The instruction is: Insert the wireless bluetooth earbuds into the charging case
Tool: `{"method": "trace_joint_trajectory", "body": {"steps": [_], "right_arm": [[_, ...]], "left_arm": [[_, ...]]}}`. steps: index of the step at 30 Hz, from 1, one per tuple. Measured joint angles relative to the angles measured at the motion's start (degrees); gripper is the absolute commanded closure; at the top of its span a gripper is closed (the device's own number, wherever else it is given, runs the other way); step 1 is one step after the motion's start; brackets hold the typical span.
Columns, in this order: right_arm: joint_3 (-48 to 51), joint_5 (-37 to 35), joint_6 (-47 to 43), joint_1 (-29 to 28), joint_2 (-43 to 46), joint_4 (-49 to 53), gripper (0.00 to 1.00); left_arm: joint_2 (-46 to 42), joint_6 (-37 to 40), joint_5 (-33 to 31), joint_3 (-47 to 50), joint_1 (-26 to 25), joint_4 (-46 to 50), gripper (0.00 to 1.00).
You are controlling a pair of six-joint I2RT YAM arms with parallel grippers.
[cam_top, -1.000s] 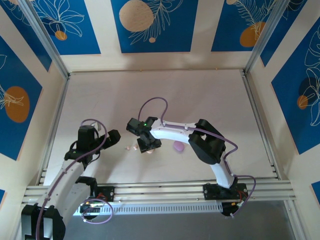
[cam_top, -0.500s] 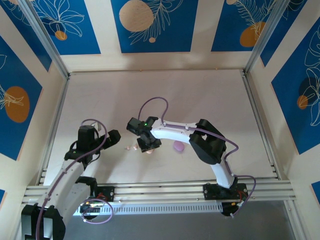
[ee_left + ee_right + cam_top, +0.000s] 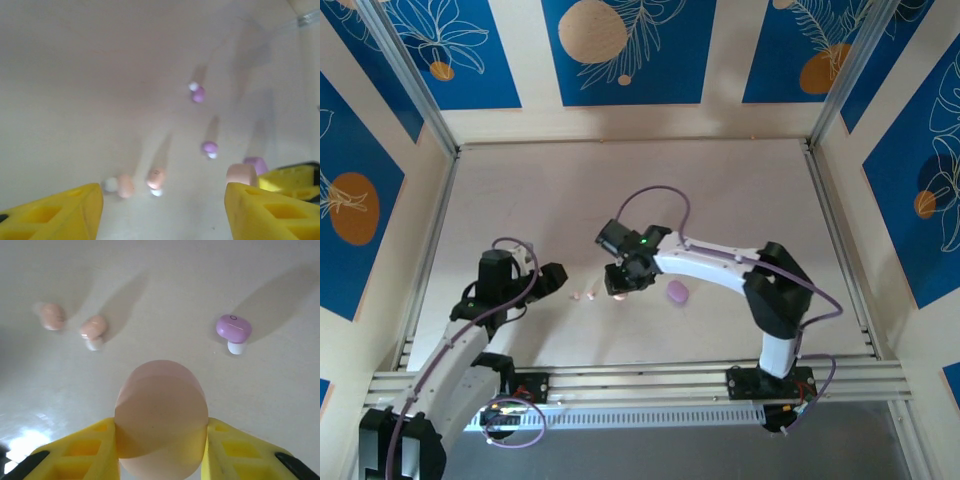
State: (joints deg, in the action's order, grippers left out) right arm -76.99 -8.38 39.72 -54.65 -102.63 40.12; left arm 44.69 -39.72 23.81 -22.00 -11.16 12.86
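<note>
1. Yellow-fingered, your left gripper (image 3: 162, 196) stands apart, empty.
2. Pink earbuds (image 3: 125, 186) lie at its 12 o'clock, purple earbuds (image 3: 210, 147) at 1 o'clock, on the table (image 3: 620, 200).
3. Your right gripper (image 3: 161, 432) clamps the pink case (image 3: 161, 400).
4. Seen from above, the purple case (image 3: 677, 292) sits at its 3 o'clock.

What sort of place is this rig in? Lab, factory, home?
Probably a lab robot cell for data collection: a pale table boxed in by blue floral panels, with the left arm and right arm bolted to an aluminium rail at its near edge.
</note>
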Motion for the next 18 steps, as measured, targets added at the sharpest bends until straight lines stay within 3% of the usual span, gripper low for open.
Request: {"method": "trace_joint_trajectory", "body": {"steps": [9, 18], "right_arm": [[13.4, 20.1, 1.8, 11.1, 9.0, -15.5, 0.72], [19.6, 31.4, 5.0, 15.5, 12.8, -24.7, 0.72]], "left_arm": [[5.2, -8.6, 1.9, -1.7, -13.4, -8.2, 0.34], [14.0, -12.4, 2.2, -4.1, -17.4, -16.7, 0.34]]}}
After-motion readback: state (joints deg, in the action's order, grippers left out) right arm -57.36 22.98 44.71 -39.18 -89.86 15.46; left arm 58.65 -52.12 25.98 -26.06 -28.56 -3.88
